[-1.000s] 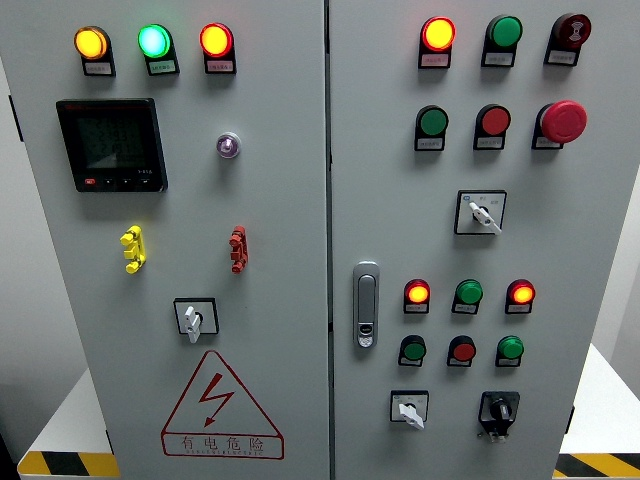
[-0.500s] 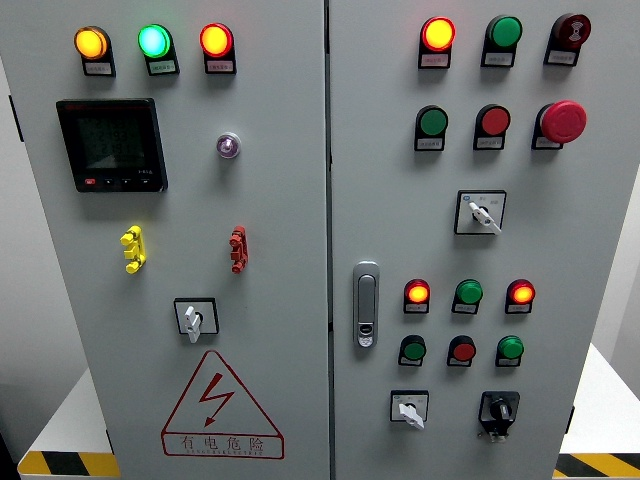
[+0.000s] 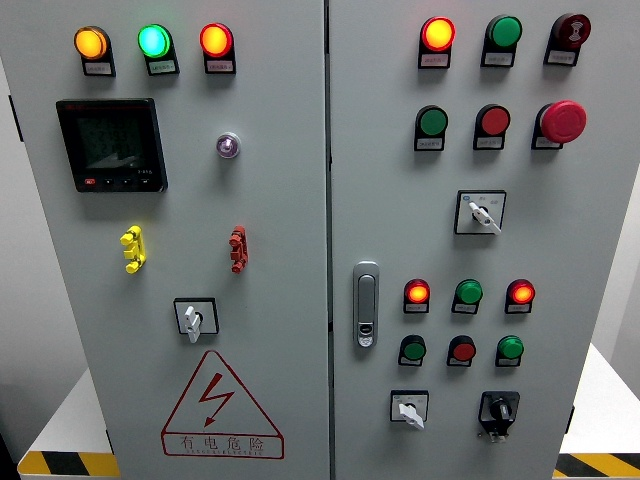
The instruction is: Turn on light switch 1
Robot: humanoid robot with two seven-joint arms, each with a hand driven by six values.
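A grey electrical cabinet fills the head view, with a left door [image 3: 280,200] and a right door [image 3: 590,230]. White rotary switches sit on the left door [image 3: 195,318] and on the right door, one upper [image 3: 481,213] and one lower [image 3: 409,408]. A black key switch [image 3: 498,410] is beside the lower one. A green push button [image 3: 432,122] and a red push button [image 3: 494,121] sit in the upper right, and a row of small buttons [image 3: 461,349] lies lower down. I cannot read any label that marks switch 1. Neither of my hands shows.
Amber [image 3: 90,42], green [image 3: 153,41] and red [image 3: 215,40] lamps glow at top left. A red emergency stop [image 3: 563,121] juts out at upper right. A door handle [image 3: 366,304], a black meter [image 3: 110,144] and a warning triangle [image 3: 220,405] are also on the doors.
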